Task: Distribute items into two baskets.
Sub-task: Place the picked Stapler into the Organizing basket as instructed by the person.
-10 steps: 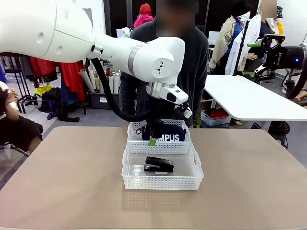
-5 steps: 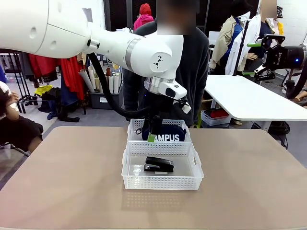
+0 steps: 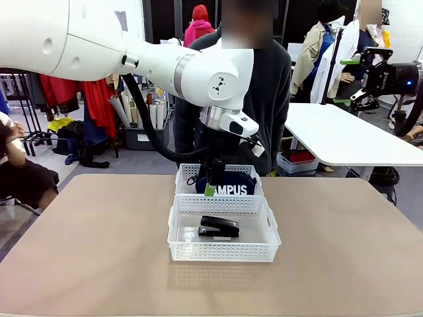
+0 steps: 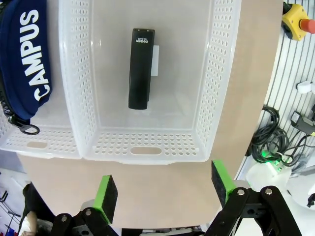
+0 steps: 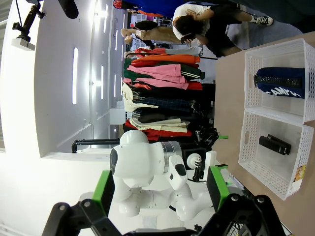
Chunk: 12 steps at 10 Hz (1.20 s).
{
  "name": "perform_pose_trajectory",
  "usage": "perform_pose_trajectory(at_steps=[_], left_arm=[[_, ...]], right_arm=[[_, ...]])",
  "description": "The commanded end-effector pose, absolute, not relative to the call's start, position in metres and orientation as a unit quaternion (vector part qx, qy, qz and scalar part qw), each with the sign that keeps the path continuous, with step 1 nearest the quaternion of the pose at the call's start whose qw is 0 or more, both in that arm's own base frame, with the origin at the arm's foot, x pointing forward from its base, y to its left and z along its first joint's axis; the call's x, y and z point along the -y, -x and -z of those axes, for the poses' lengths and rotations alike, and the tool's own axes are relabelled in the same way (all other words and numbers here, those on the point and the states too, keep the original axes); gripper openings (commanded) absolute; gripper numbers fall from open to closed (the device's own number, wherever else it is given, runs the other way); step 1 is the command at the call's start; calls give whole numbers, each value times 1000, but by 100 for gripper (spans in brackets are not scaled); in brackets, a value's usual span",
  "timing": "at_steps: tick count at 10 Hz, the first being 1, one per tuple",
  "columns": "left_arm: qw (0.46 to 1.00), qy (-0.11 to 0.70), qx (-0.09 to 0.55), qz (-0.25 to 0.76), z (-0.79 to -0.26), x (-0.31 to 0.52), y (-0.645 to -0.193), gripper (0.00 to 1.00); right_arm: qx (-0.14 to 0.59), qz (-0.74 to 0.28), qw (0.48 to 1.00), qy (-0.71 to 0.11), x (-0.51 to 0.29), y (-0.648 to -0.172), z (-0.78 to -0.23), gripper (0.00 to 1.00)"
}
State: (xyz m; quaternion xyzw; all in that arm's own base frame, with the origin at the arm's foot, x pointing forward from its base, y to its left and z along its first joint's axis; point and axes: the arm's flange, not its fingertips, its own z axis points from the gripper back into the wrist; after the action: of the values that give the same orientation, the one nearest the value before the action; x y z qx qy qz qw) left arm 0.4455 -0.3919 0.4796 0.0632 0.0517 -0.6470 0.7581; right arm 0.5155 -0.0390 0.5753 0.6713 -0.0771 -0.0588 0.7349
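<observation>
the near basket (image 3: 223, 243) sits mid-table and is the landmark here; it is the same size as the other, with a white label on its floor. inside it the stapler (image 3: 219, 226) lies flat on the floor, roughly central, partly over the label, clear of all four walls. in the left wrist view the stapler (image 4: 141, 68) lies lengthwise along the basket (image 4: 219, 78)

the far basket (image 3: 185, 174) touches the near basket's far wall, on the person's side. the pouch (image 3: 229, 184) lies in it, white "campus" letters facing the camera; in the left wrist view the pouch (image 4: 24, 59) shows its zip pull at one end

the left gripper (image 3: 211, 187) hangs above the near basket's far rim, where the two baskets meet, holding nothing. its green pads (image 4: 107, 192) stand wide apart in its wrist view, bare table (image 4: 147, 191) between them

the right gripper (image 5: 160, 189) is well away from the near basket, looking at both baskets from afar; its pads (image 5: 104, 190) are spread wide, nothing between

the person (image 3: 264, 99) stands beyond the far basket
</observation>
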Motion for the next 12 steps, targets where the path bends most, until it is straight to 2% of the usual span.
perform_pose_trajectory(at_steps=[1,2,3,6,8,9,12], left_arm=[[758,-65,-52,647,-481,389,-445,100],[758,-63,-52,647,-480,392,-445,100],[745,17,-29,666,-502,364,-446,100],[776,98,48,621,-556,307,-442,100],[802,121,84,579,-581,274,-437,100],[832,135,109,527,-590,260,-437,100],[884,219,132,392,-608,216,-444,100]], right_arm=[[83,60,733,-672,38,-514,-579,100],[83,60,733,-672,38,-514,-579,100],[83,60,733,-672,38,-514,-579,100],[83,60,733,-672,38,-514,-579,100],[83,60,733,-672,38,-514,-579,100],[83,60,733,-672,38,-514,-579,100],[83,60,733,-672,38,-514,-579,100]])
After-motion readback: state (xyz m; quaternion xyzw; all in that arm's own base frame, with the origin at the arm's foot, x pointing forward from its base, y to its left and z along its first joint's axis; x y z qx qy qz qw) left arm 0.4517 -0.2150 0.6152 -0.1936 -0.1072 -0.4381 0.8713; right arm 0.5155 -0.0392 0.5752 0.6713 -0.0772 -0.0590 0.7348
